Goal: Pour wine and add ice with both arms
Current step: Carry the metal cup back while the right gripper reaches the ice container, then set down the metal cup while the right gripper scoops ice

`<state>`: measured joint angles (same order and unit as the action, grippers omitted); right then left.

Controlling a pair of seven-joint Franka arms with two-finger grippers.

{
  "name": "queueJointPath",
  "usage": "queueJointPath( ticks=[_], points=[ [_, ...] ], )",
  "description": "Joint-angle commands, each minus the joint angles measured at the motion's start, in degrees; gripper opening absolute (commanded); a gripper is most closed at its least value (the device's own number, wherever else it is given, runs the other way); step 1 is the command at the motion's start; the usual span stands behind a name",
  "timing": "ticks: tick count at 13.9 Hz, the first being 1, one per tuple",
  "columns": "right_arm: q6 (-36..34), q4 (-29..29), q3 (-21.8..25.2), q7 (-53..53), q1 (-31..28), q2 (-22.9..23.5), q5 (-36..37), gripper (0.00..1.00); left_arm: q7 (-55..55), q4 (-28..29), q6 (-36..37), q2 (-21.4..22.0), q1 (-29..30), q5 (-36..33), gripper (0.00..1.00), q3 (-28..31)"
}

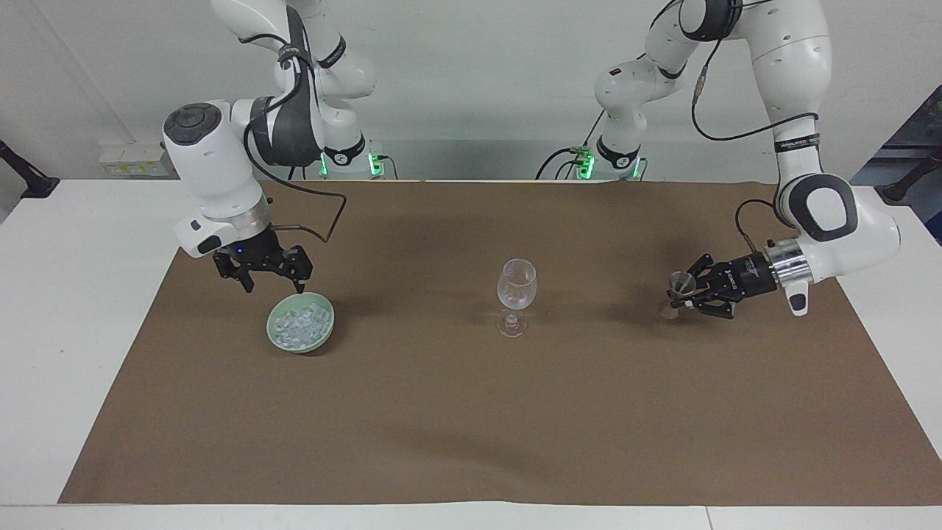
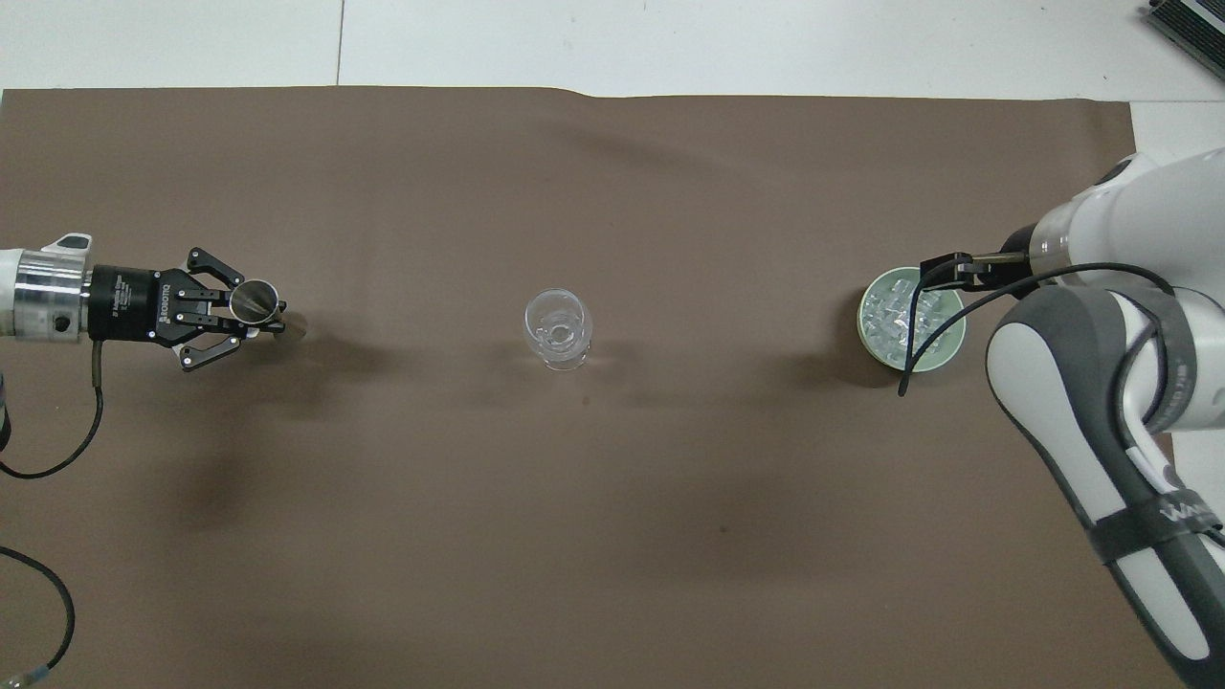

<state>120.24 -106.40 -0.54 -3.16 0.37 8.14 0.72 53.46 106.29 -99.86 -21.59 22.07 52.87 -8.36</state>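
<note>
Left gripper (image 1: 688, 293) clamped on small metal jigger (image 1: 678, 288) low over brown mat (image 1: 471, 412). Right gripper (image 1: 274, 280), fingers apart, over pale green bowl (image 1: 321, 333) of clear ice chunks (image 1: 298, 324). Clear stemmed glass (image 1: 516, 294) mid-mat.

On the tabletop (image 1: 471, 412) the stemmed glass (image 1: 516, 294) stands between the bowl (image 1: 300, 332) holding the ice (image 1: 296, 324), toward the right arm's end, and the jigger (image 1: 678, 292), toward the left arm's end, each well apart.
</note>
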Motion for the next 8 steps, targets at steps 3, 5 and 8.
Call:
queueJointPath(
  ticks=[3, 5, 8],
  points=[
    [6.5, -4.3, -0.2, 1.5, -0.7, 1.0, 1.4, 1.0, -3.4, 1.6, 1.2, -1.1, 1.9, 3.1, 0.0, -0.6],
    [8.8, -6.4, -0.2, 1.6, -0.9, 1.2, 1.4, 1.0, -5.8, 4.4, 1.1, -1.2, 2.6, 5.0, 0.0, -0.5],
    [9.6, -7.9, -0.2, 1.8, -1.0, 1.2, 1.4, 1.0, -6.2, 6.7, -0.1, -1.1, 3.2, 6.8, 0.0, -0.5]
  ],
)
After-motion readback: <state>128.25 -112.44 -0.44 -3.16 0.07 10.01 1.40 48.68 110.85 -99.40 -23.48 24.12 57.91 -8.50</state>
